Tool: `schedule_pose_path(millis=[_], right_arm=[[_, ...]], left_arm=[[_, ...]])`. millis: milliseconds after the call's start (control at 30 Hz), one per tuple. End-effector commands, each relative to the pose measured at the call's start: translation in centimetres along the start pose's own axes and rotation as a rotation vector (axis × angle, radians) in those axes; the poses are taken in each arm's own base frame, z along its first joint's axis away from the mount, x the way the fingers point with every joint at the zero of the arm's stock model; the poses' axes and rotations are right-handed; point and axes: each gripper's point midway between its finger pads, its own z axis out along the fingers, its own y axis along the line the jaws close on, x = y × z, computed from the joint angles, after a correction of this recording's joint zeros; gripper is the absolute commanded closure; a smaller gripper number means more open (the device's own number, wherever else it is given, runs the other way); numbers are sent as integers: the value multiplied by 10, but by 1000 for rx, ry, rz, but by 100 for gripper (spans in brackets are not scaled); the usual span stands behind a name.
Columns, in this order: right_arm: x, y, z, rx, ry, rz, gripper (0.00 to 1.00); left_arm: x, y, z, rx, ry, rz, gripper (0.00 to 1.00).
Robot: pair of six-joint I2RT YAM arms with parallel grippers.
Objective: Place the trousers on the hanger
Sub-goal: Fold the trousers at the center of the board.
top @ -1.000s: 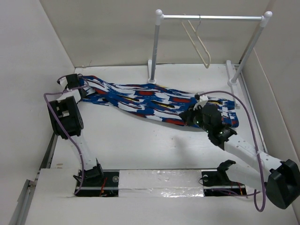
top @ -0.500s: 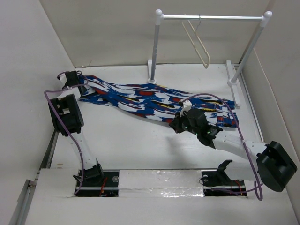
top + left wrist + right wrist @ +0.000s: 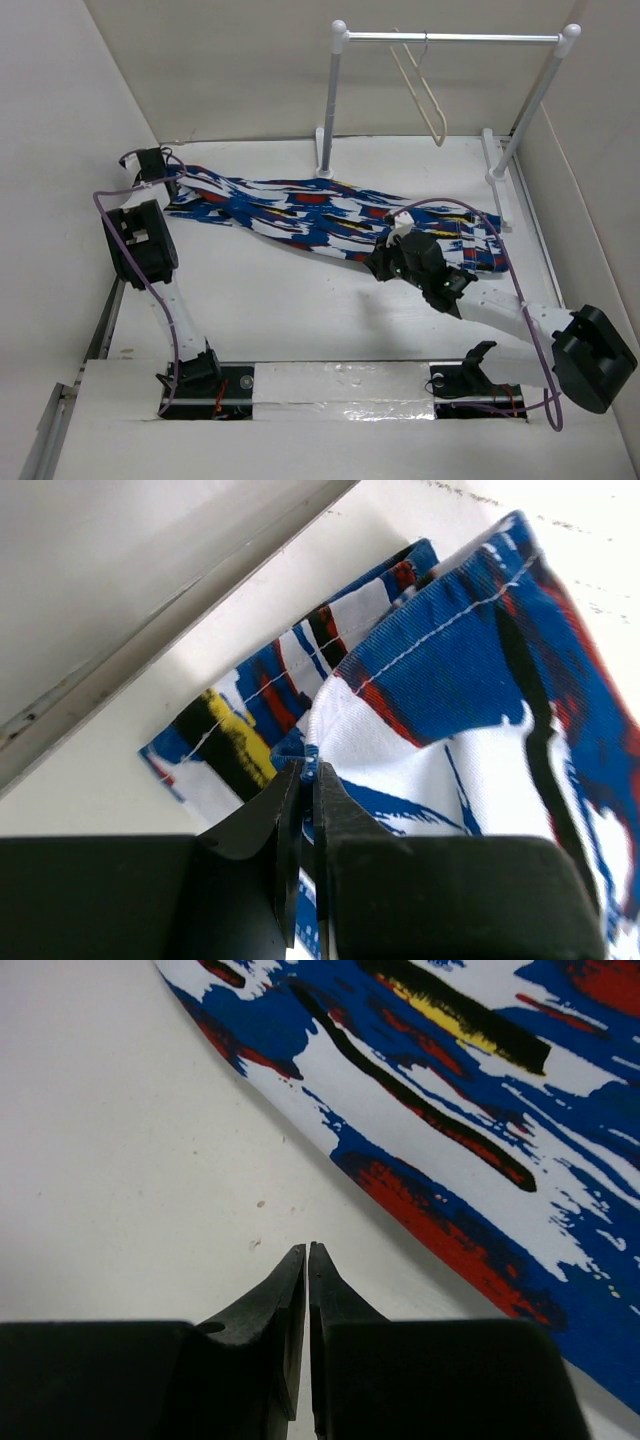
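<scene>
While the trousers (image 3: pixel 300 212) lie flat across the white surface (image 3: pixel 300 320), from the far left corner toward the right, the left jaws are pressed together on a seam at their far left end, with cloth pinched between them. The right jaws are also closed, with nothing between them, over bare surface just beside the near edge of the trousers. The hanger (image 3: pixel 425 95) hangs by its hook on the rail (image 3: pixel 450 38) at the far right, apart from the trousers.
</scene>
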Motion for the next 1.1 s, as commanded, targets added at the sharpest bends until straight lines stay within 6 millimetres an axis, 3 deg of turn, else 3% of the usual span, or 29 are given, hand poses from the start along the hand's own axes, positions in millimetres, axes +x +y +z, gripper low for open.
schedule_pose_path(millis=[0, 100, 200, 233, 300, 433, 533, 600, 667, 800, 1000, 1033, 1067], right_arm=[[-27, -9, -7, 37, -91, 9, 87], [-36, -15, -23, 47, -125, 21, 80], [-37, -24, -31, 85, -128, 29, 77], [-46, -32, -43, 113, -158, 40, 75], [-50, -39, -51, 143, -168, 53, 73], [-50, -58, -69, 221, -167, 98, 63], [-49, -70, -79, 259, -180, 130, 52], [-48, -83, -87, 304, -197, 160, 46], [-46, -95, -92, 349, -206, 188, 38], [-36, -122, -102, 428, -207, 239, 33], [-22, -163, -125, 585, -264, 363, 27], [-17, -168, -127, 602, -273, 396, 16], [-17, -173, -130, 610, -301, 451, 14]], left_arm=[[-77, -12, -57, 49, -168, -32, 100], [-98, -17, -77, 63, -201, -17, 100], [-104, -15, -87, 56, -205, -1, 100], [-108, -10, -88, 49, -211, -1, 100], [-104, -7, -86, 33, -199, 23, 100], [-83, 22, -65, -58, -153, 36, 100], [-62, 39, -49, -122, -101, 31, 77], [-54, 45, -43, -150, -88, 24, 44], [-54, 44, -45, -146, -91, 5, 24], [-55, 29, -60, -76, -88, -52, 19], [-4, 26, -64, -51, 14, -70, 19], [6, 23, -62, -38, 30, -63, 19], [14, 22, -57, -32, 53, -65, 18]])
